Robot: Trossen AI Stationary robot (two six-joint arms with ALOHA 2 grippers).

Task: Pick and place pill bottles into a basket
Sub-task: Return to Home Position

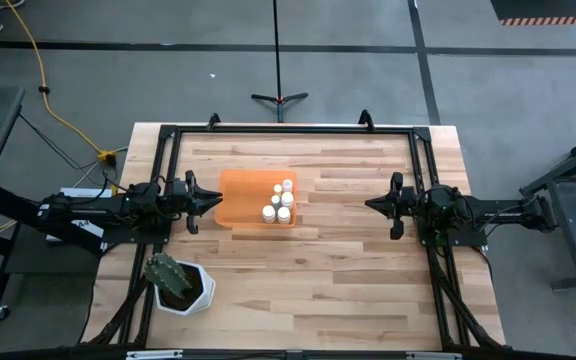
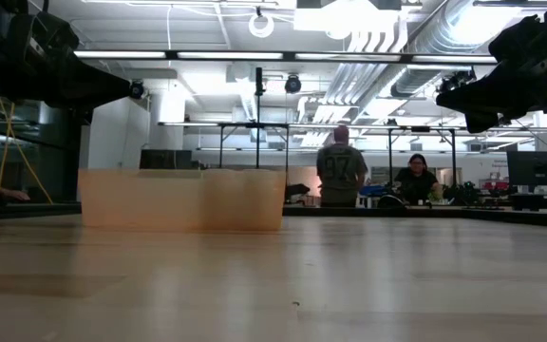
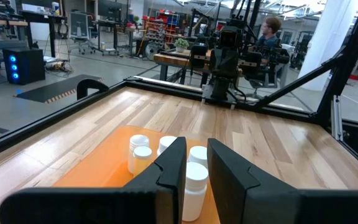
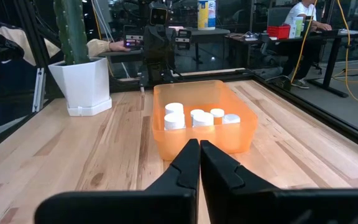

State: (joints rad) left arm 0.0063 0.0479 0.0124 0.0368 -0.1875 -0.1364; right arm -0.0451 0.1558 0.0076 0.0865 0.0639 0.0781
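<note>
The orange translucent basket [image 1: 253,197] rests flat on the wooden table, left of its middle; it also shows in the low view [image 2: 180,199] and the right wrist view [image 4: 204,124]. Several white pill bottles [image 1: 280,203] stand upright inside it, at its right end, also seen in the left wrist view [image 3: 166,155]. My left gripper [image 1: 216,201] hovers at the basket's left edge, above it, its fingers [image 3: 194,165] a little apart and empty. My right gripper [image 1: 370,205] waits well to the right of the basket, shut [image 4: 199,155] and empty.
A white angular pot with a green cactus [image 1: 178,283] stands near the table's near left corner. A black frame [image 1: 288,128] runs around the table. People sit and stand in the room beyond. Bare wood lies between the basket and my right gripper.
</note>
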